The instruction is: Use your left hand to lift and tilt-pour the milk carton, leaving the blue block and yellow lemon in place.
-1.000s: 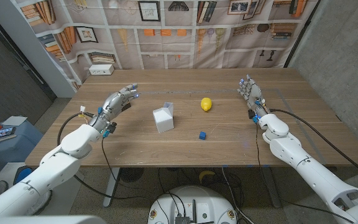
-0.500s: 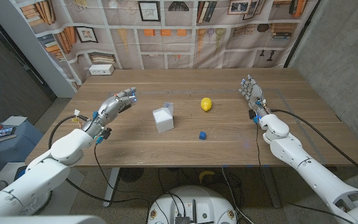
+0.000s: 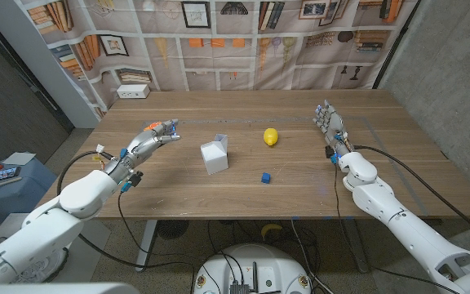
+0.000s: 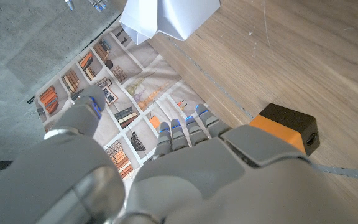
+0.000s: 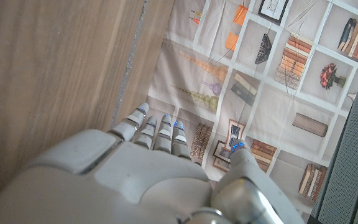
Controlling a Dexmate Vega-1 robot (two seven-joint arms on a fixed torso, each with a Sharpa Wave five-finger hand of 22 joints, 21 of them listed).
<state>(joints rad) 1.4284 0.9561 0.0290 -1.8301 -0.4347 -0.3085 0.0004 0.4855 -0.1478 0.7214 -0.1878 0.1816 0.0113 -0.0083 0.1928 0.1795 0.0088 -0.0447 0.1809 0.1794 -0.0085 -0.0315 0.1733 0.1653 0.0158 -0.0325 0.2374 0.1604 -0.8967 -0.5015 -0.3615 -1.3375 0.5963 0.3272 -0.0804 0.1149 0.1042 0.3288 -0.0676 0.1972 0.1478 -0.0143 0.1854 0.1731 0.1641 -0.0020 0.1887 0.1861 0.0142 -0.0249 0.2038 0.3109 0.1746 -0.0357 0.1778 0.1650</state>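
A white milk carton (image 3: 215, 155) stands upright near the middle of the wooden table (image 3: 170, 188); its pale shape also shows in the left wrist view (image 4: 166, 15). Beyond it to the right lies a yellow lemon (image 3: 271, 136), and a small blue block (image 3: 264, 177) sits nearer the front edge. My left hand (image 3: 152, 135) hovers to the left of the carton with its fingers stretched out, well apart from it and holding nothing. My right hand (image 3: 330, 125) stands at the right side of the table, fingers extended, empty.
A white box (image 3: 134, 91) sits at the back left corner of the table. A bookshelf-print curtain (image 3: 243, 41) hangs behind the far edge. A side stand with small items (image 3: 2, 175) is off the table's left.
My left arm has drawn back toward the left, and the hand has shifted slightly away from the carton. The carton, lemon, block and right hand have stayed put.
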